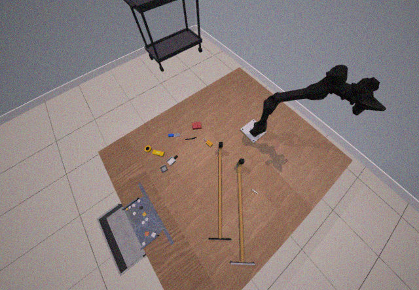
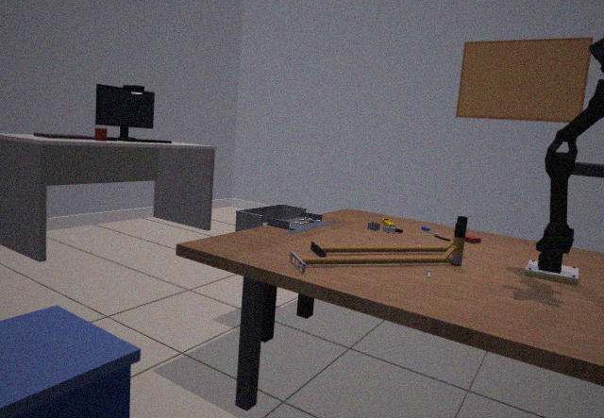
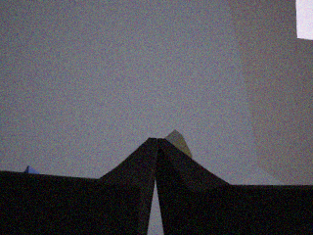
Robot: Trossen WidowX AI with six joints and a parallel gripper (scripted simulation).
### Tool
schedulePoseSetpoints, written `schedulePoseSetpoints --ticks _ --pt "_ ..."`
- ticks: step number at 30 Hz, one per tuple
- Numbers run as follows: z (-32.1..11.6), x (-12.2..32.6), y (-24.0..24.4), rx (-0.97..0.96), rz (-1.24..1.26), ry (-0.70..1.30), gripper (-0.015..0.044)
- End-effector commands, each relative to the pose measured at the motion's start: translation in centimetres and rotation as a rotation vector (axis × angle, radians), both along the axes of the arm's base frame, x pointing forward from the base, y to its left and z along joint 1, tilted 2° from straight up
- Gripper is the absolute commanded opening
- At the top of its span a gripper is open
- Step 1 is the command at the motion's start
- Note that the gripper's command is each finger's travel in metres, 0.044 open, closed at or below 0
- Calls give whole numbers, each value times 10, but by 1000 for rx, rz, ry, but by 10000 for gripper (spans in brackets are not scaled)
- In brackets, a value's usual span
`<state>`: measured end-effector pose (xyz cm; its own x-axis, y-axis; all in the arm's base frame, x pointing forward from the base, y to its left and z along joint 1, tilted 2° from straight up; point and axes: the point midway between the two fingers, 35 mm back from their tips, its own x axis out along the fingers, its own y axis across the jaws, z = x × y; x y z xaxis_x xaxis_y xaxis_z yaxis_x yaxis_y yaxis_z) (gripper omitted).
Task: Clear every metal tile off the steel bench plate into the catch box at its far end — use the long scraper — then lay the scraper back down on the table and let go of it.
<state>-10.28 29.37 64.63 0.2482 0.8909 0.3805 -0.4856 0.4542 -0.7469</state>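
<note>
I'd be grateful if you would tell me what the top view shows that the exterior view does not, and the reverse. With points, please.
Only the top view: the gripper (image 1: pixel 380 109), shut and raised beyond the long-handled tools, and the orange-handled screwdriver (image 1: pixel 208 143).

Only the exterior view: the monitor (image 2: pixel 125 106) and red mug (image 2: pixel 100 134) on a desk, the corkboard (image 2: pixel 524 79) on the wall, and a blue cabinet (image 2: pixel 58 345).

Both: two long-handled tools (image 1: pixel 220 195) (image 2: pixel 380 259) on the wooden table, the catch box (image 1: pixel 123 227) (image 2: pixel 248 218), and the red block (image 1: pixel 196 125) (image 2: pixel 472 239).
</note>
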Motion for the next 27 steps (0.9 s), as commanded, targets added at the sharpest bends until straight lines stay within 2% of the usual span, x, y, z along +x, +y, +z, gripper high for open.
schedulePoseSetpoints --ticks 1,27 --pt "-10 5 13 -25 -16 -13 0" --pt "-57 65 64 -160 -128 -12 0"
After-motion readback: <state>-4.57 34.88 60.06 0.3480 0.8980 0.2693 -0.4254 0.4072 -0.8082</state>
